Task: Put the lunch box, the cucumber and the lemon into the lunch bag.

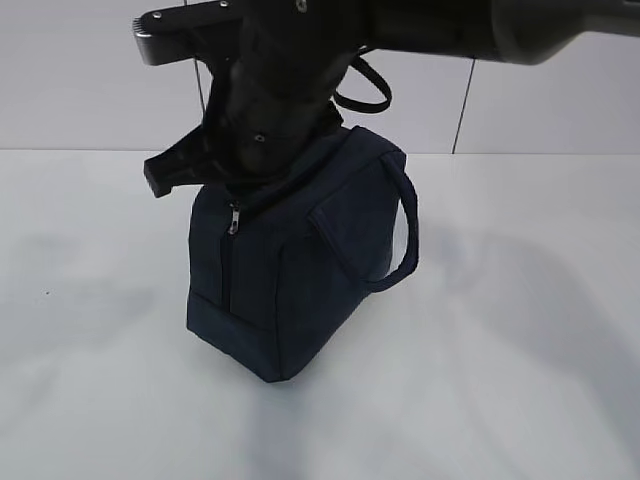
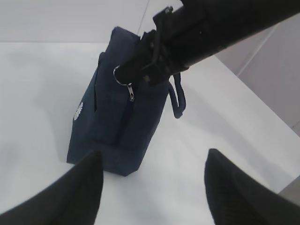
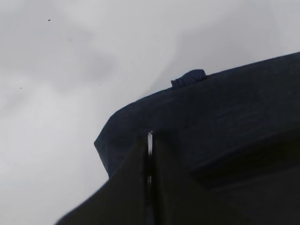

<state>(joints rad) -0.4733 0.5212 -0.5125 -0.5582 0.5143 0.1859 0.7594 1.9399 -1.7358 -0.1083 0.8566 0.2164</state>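
Note:
The dark navy lunch bag (image 1: 290, 270) stands upright on the white table (image 1: 520, 380). It also shows in the left wrist view (image 2: 112, 117) with its white logo (image 2: 78, 111), and in the right wrist view (image 3: 225, 122). My right gripper (image 1: 240, 185) reaches across from the upper right onto the bag's top end. It is shut on the silver ring zipper pull (image 2: 121, 77), which shows as a thin silver strip (image 3: 150, 138) between the closed jaws. My left gripper (image 2: 154, 152) is open and empty, raised above the table. The lunch box, cucumber and lemon are out of view.
One loop handle (image 1: 400, 230) hangs down the bag's right side. A pale wall stands behind the table. The table's edge (image 2: 286, 187) runs at the right of the left wrist view.

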